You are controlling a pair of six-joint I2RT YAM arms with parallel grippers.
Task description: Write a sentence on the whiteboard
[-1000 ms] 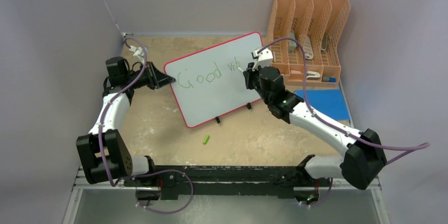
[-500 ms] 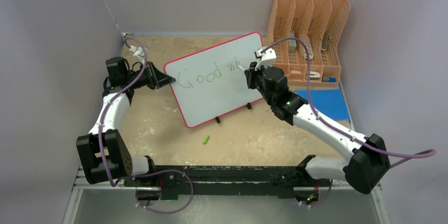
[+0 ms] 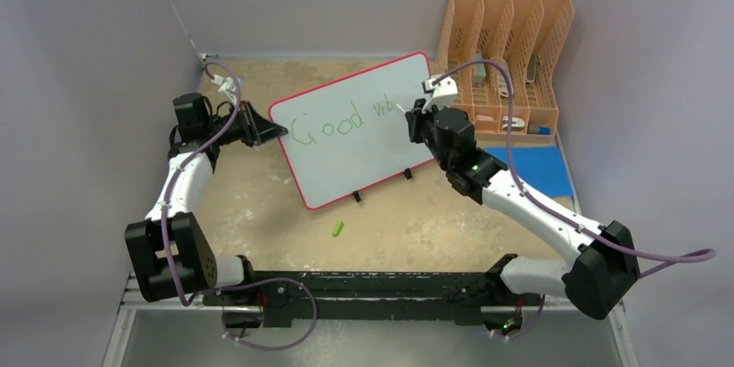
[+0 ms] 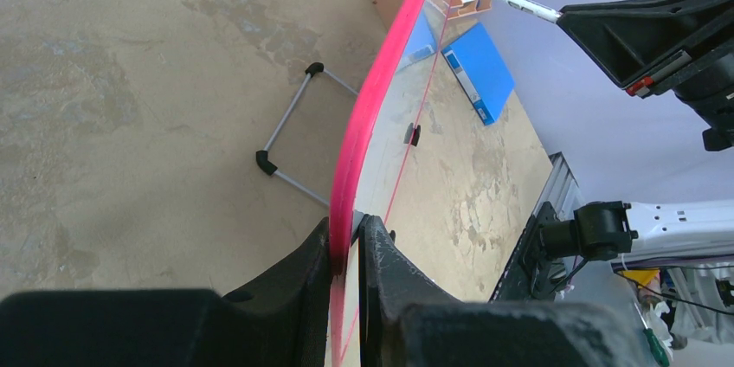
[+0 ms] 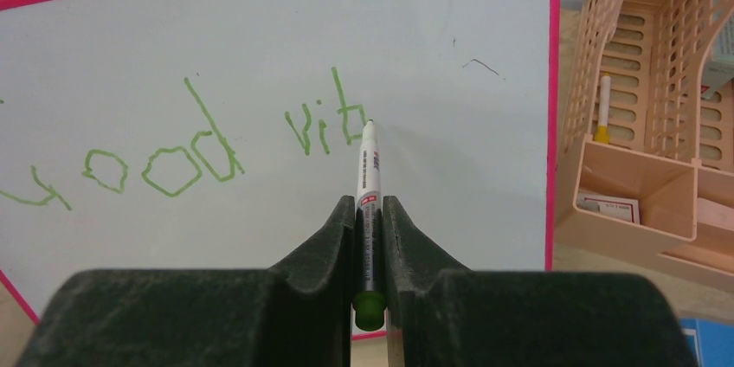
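The whiteboard (image 3: 346,159) with its red rim stands tilted on black clip feet mid-table. Green letters (image 3: 342,120) on it read "Good vib" in one line, also in the right wrist view (image 5: 208,146). My left gripper (image 3: 270,131) is shut on the board's left rim (image 4: 346,237). My right gripper (image 3: 412,112) is shut on a white marker (image 5: 367,185) with a green end. The marker tip sits at the board just right of the "b". The marker also shows in the left wrist view (image 4: 515,3).
An orange file rack (image 3: 506,55) with small items stands at the back right. A flat blue rectangle (image 3: 532,168) lies below it. A green marker cap (image 3: 338,228) lies on the table in front of the board. Walls close in left, right and back.
My right gripper with the marker has moved a little right along the board, and the "b" after "vi" has been drawn. The left arm has not moved.
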